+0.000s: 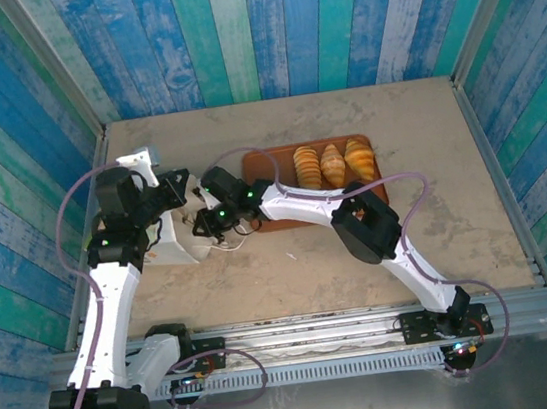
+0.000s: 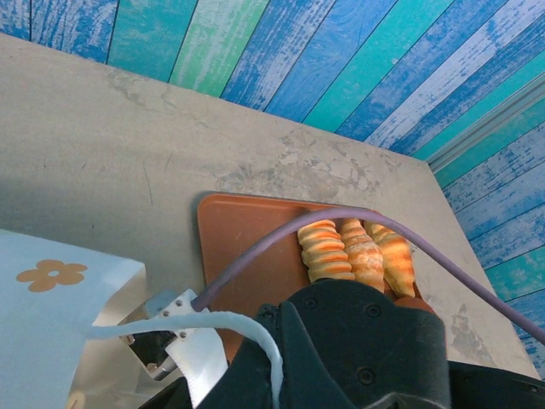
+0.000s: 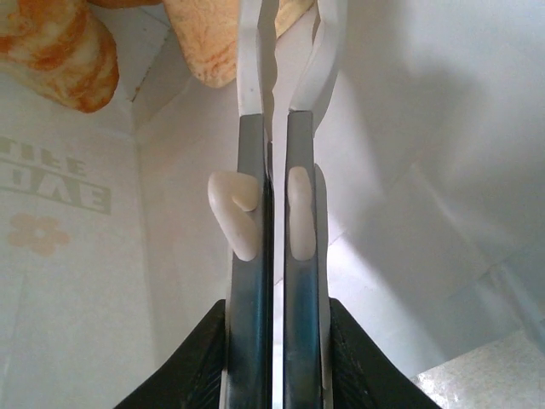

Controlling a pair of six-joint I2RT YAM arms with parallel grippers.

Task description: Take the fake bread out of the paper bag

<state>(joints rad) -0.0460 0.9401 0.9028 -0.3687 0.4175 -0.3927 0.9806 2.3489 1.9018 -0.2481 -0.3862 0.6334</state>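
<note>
Inside the paper bag [image 3: 443, 136], the right gripper [image 3: 281, 77] is held almost shut; whether anything is pinched cannot be told. Fake bread [image 3: 68, 60] is seen deeper in the bag. The jaws should be opened before one piece is straddled.

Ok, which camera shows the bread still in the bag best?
Right wrist: it looks inside the bag, with bread pieces at the top left. Top external shows the bag's outside, with the arms over its mouth. Left wrist shows its flowered side.
</note>
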